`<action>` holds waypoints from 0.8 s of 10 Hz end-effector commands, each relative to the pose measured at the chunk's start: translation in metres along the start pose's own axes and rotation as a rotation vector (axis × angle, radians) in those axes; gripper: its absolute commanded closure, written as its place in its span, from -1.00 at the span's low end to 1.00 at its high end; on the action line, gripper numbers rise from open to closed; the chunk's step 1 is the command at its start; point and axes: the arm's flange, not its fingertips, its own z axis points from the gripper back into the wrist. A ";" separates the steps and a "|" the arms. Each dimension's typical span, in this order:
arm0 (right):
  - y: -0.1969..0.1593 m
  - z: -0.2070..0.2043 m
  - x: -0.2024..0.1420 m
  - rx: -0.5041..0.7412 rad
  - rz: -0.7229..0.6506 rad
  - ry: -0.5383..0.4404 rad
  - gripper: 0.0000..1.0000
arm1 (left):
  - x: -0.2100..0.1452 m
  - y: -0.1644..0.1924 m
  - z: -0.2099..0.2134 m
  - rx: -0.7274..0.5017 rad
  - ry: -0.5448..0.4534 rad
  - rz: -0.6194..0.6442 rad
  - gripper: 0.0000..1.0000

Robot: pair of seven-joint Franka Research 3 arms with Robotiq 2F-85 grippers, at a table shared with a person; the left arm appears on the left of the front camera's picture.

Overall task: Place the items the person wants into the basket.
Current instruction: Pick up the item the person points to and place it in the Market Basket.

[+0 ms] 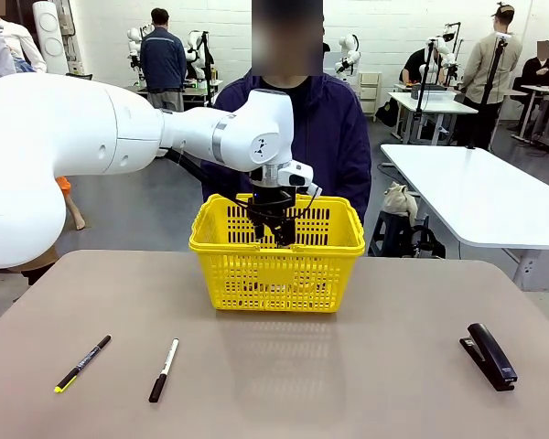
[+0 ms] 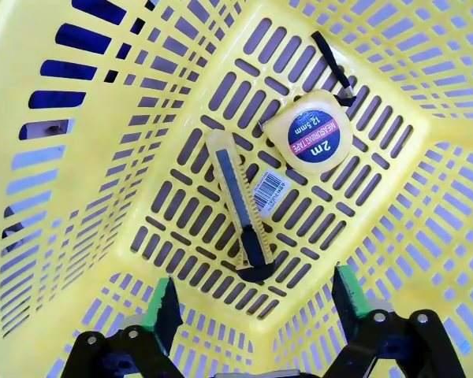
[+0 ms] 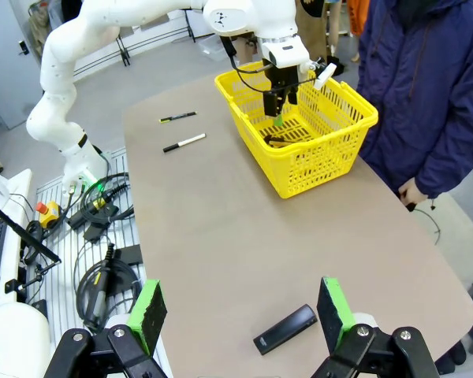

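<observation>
- Done: the tape measure point(image 2: 307, 140) and the utility knife point(image 2: 240, 209) lie side by side on the floor of the yellow basket point(image 1: 276, 265).
- Outstanding: the marker with yellow-green end point(image 1: 82, 363) lies on the counter point(image 1: 348, 384), near left, well apart from the basket.
- Left pincer point(image 2: 254, 299): jaws wide apart and empty. It hangs inside the basket, just above the knife's black end.
- Right pincer point(image 3: 240, 315): jaws wide apart and empty, high up off to the right of the stapler, pointing slantwise toward the counter.

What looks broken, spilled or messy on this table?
Nothing stands out. The tape measure and the utility knife lie flat on the floor of the basket, which stands upright. The marker, the pen and the stapler lie apart on the table. Nothing looks broken or spilled.
</observation>
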 end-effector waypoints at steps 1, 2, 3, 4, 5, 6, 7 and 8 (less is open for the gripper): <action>-0.001 0.002 0.000 0.010 0.012 -0.007 -1.00 | 0.009 0.006 0.007 -0.025 0.003 -0.022 -1.00; -0.001 0.002 0.000 0.010 0.012 -0.007 -1.00 | 0.009 0.006 0.008 -0.026 0.002 -0.019 -1.00; -0.001 0.002 0.000 0.010 0.012 -0.007 -1.00 | 0.009 0.006 0.008 -0.026 0.002 -0.017 -1.00; -0.001 0.002 0.000 0.010 0.012 -0.007 -1.00 | 0.008 0.005 0.011 -0.019 -0.011 -0.008 -1.00; -0.001 0.002 0.000 0.010 0.012 -0.007 -1.00 | 0.004 0.003 0.021 -0.018 -0.018 0.014 -1.00; -0.001 0.002 0.000 0.010 0.012 -0.007 -1.00 | -0.005 -0.004 0.042 0.005 -0.025 0.043 -1.00; -0.001 0.002 0.000 0.010 0.012 -0.007 -1.00 | -0.020 -0.019 0.066 0.035 -0.026 0.059 -1.00; -0.001 0.002 0.000 0.010 0.012 -0.007 -1.00 | -0.041 -0.040 0.093 0.065 -0.049 0.065 -1.00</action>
